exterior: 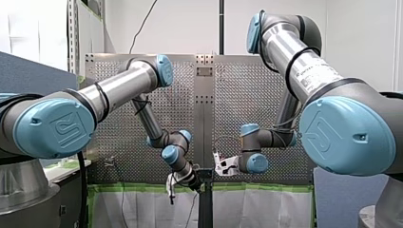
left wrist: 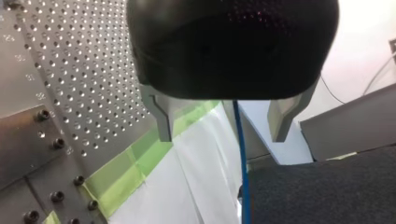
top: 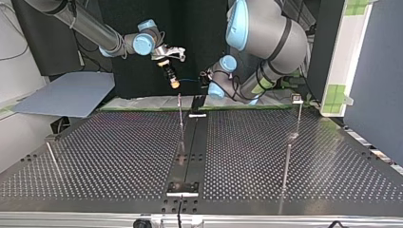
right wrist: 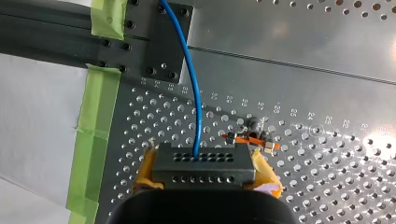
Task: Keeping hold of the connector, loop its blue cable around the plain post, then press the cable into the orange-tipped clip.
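In the right wrist view my right gripper [right wrist: 203, 173] is shut on a black connector [right wrist: 203, 163], held between its yellow pads [right wrist: 265, 171]. The blue cable [right wrist: 196, 93] rises from the connector and curves away over the perforated plate. A small orange-tipped clip [right wrist: 250, 137] sits on the plate just ahead of the connector. My left gripper [left wrist: 223, 123] is open, and the blue cable [left wrist: 242, 158] hangs between its fingers without being touched. In the top view my right gripper [top: 174, 82] hovers beyond the table's far edge, with a thin upright post [top: 180, 111] below it.
Green tape [right wrist: 93, 135] lines the plate's edge beside a dark centre rail [top: 190, 142]. Another thin post with a small head [top: 297, 99] stands at the top view's right. My left gripper [top: 206, 78] hangs close to my right one.
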Motion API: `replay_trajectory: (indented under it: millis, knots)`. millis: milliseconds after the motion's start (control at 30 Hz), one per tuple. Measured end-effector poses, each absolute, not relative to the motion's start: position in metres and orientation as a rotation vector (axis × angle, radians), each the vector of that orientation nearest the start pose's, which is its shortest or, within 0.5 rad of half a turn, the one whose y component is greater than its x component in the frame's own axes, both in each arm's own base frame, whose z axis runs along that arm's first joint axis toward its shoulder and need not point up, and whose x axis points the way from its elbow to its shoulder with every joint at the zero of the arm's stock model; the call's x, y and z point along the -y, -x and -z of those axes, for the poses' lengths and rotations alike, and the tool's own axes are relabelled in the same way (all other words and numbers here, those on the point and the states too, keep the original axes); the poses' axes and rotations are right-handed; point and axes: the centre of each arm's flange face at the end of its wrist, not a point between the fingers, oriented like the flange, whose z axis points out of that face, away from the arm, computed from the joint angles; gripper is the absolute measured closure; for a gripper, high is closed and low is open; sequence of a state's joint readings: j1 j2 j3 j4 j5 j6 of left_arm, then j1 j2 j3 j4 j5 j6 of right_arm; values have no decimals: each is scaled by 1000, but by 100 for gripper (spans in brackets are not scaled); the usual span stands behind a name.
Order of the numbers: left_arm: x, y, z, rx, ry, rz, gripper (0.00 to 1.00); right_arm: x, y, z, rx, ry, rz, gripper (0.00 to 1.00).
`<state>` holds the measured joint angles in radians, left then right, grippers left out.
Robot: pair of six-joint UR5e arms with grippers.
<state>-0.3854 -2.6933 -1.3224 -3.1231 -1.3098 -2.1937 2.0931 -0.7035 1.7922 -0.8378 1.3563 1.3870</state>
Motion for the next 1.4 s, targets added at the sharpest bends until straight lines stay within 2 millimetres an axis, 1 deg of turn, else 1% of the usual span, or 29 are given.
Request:
replay_trajectory:
  millis: [133,400,433,467,500,533,567,633,667,733,800,833,867,900,1167,1400]
  knots:
    - [386,-518,101,-2517,180,767,0,422,-421,31,722,-1983,-1464,100]
    - [389,-527,101,-2467,175,780,0,421,-421,31,722,-1984,-1464,100]
    - [389,-528,101,-2459,168,773,15,421,-421,31,722,-1984,-1464,100]
    - [389,-529,102,-2454,163,766,15,421,-421,31,722,-1984,-1465,100]
    - [388,-530,102,-2449,156,758,40,421,-421,31,722,-1984,-1465,100]
    - [388,-530,102,-2444,148,744,56,421,-421,31,722,-1984,-1465,100]
    - [388,-531,102,-2440,142,733,56,422,-421,31,722,-1983,-1465,100]
    - [387,-531,102,-2432,125,707,63,421,-421,31,722,-1984,-1465,100]
    - [387,-532,102,-2430,117,698,63,422,-421,31,722,-1984,-1465,100]
    - [386,-532,103,-2426,98,679,72,422,-421,31,722,-1983,-1465,100]
    - [385,-531,103,-2425,83,665,72,422,-421,31,722,-1983,-1465,100]
    - [385,-531,103,-2425,72,656,91,422,-421,31,722,-1983,-1465,100]
    - [385,-531,104,-2425,64,651,91,422,-421,31,722,-1984,-1465,100]
    - [385,-530,104,-2425,55,646,100,422,-421,31,722,-1984,-1465,100]
    - [386,-527,105,-2422,-26,612,100,421,-421,31,721,-1985,-1463,100]
    - [376,-524,109,-2410,-38,521,100,422,-420,31,726,-1986,-1458,100]
